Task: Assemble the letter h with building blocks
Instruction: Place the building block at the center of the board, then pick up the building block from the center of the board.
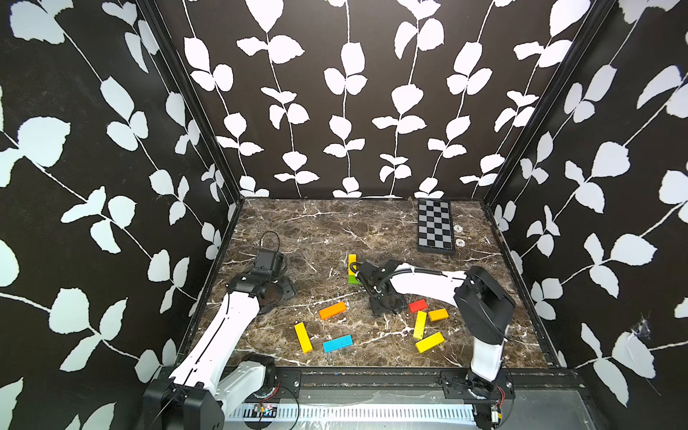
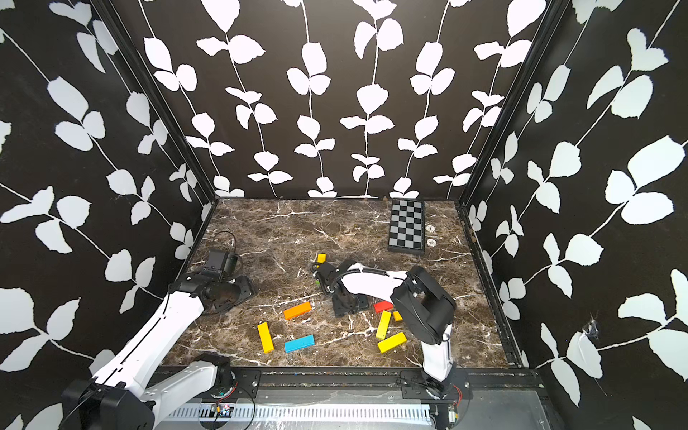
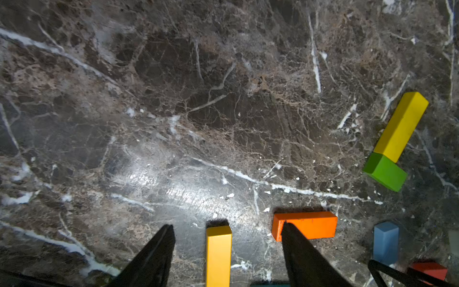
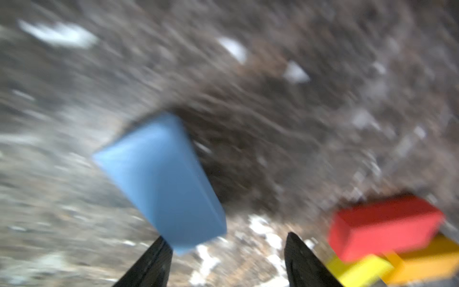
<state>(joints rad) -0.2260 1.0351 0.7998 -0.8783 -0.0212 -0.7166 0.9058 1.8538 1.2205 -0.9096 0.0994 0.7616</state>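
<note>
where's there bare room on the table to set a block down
Widest bare patch: the back of the table, from the left wall to the chequered board. A smaller one lies between the left arm and the green block. Crowded: front right, around the red block and yellow blocks by the right arm.

Can make out edges on the blue block (image 4: pixel 159 179), despite motion smear; green block (image 1: pixel 353 279) half tucked behind the right arm (image 1: pixel 420 286).
</note>
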